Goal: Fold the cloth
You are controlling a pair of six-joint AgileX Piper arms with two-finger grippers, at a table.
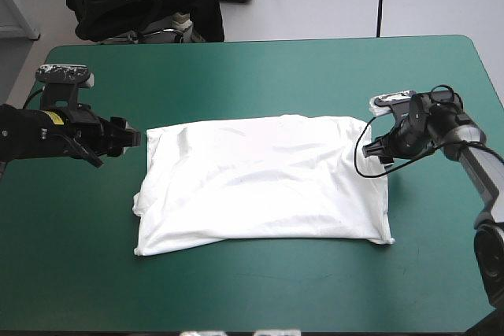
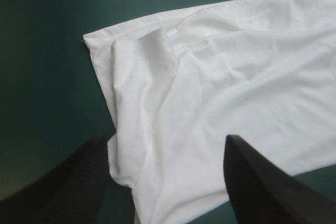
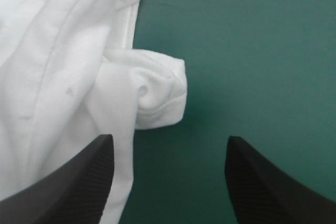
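The white T-shirt (image 1: 264, 182) lies folded in a broad rectangle at the middle of the teal-green table. My left gripper (image 1: 130, 138) hovers just off the shirt's left far corner, open, fingers apart with nothing between them; in its wrist view the T-shirt (image 2: 226, 93) spreads ahead of and under the left gripper (image 2: 168, 156). My right gripper (image 1: 376, 149) is at the shirt's right far corner, open. In its view a rolled sleeve end of the T-shirt (image 3: 157, 90) lies just ahead of the right gripper (image 3: 168, 156), one finger (image 3: 79, 182) over the white cloth.
Bare teal-green cover (image 1: 260, 297) runs all round the shirt, widest toward the left edge and the right edge.
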